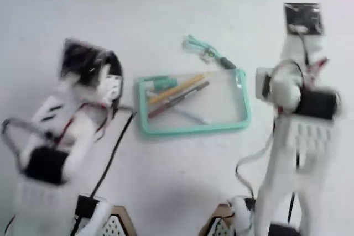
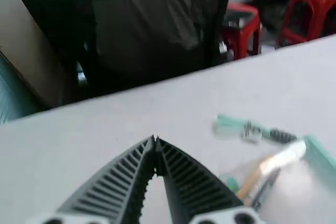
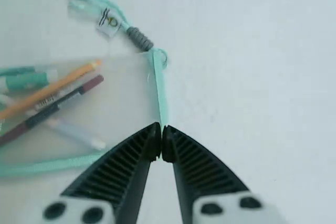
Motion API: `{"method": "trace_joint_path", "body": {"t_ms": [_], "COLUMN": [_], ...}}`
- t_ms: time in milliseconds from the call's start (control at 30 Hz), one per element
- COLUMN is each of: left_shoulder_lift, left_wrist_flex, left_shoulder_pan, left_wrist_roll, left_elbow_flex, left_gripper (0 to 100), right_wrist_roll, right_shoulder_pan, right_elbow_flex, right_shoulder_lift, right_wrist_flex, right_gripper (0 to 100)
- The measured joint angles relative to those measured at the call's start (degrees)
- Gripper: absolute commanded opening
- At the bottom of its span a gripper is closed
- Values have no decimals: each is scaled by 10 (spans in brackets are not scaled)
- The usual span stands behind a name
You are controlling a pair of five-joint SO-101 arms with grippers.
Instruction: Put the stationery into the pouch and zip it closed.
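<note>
Pouch (image 3: 126,103) flat, edge by right hand (image 3: 160,128)

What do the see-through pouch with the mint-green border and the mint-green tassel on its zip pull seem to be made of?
Clear pouch: probably soft plastic film, slightly glossy; the pens inside show through its face. Its mint-green border looks like fabric tape, though the weave is too fine to confirm.
Mint-green tassel: likely thread or cord; loose strands fan out beyond a grey wrapped band.
</note>
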Motion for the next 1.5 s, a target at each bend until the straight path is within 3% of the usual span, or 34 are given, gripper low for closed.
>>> {"method": "trace_joint_path", "body": {"t_ms": [167, 333, 533, 700, 867, 1033, 1200, 1400, 1500], "left_shoulder_lift": [-127, -247, -407, -422, -422, -423, -423, -423, -423], "left_wrist_flex": [55, 141, 171, 215, 264, 329, 329, 269, 219], "left_shoulder_pan": [-12, -14, -38, -111, -120, -125, -127, -126, -126], "left_wrist_roll": [-7, -7, -9, -9, -5, 47, 57, 53, 7], "left_elbow_flex": [-65, -90, -33, -25, -65, -172, -169, -45, 26], "left_gripper": [24, 24, 24, 24, 24, 24, 24, 24, 24], "right_wrist_roll": [0, 0, 0, 0, 0, 0, 0, 0, 0], "right_shoulder_pan": [-4, -91, -184, -180, -135, -112, -147, -150, -150], "right_elbow_flex": [2, 27, 134, 182, 185, 185, 186, 284, 377], "right_shoulder_lift": [-177, -350, -501, -605, -698, -704, -704, -704, -704], "right_wrist_flex": [13, 24, 25, 25, 25, 49, 47, -18, -73], "right_gripper": [18, 18, 18, 18, 18, 18, 18, 18, 18]}}
